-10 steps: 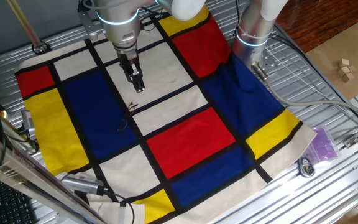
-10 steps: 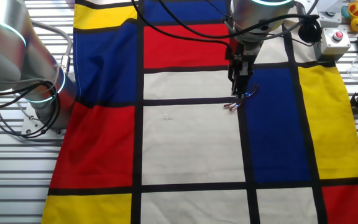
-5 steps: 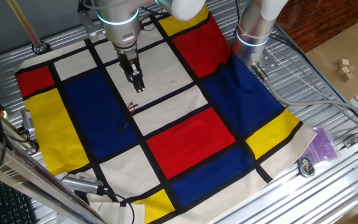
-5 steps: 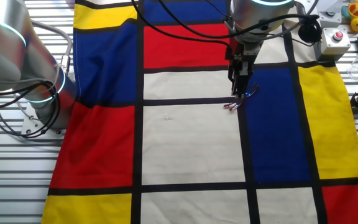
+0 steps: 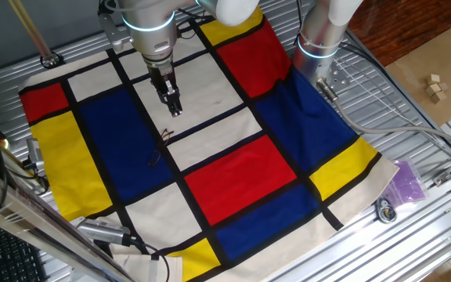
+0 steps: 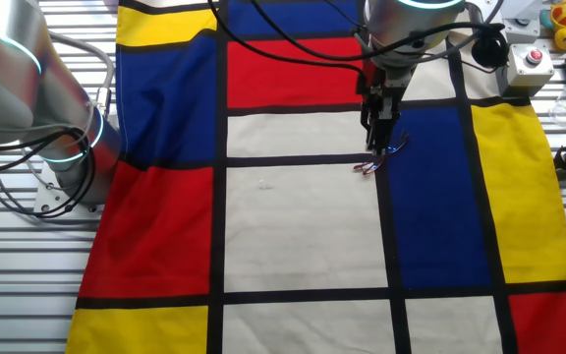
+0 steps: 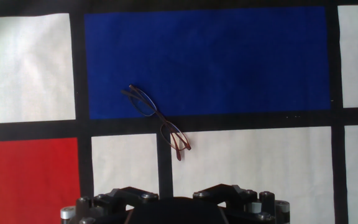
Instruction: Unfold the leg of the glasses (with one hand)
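Note:
The glasses are small, thin and dark-framed. They lie slanted on the checked cloth, across a black line between a blue square and a white one. Both legs look folded against the frame. In one fixed view they are a faint dark shape just below my gripper. In the other fixed view they lie right under the gripper. The gripper hangs above them without touching, and its fingers look pressed together. The hand view shows only the gripper's body at the bottom edge, not the fingertips.
A second silver arm stands on the cloth's edge, also seen in the other fixed view. A box with a red button sits off the cloth. A purple object and small wooden blocks lie beyond the cloth.

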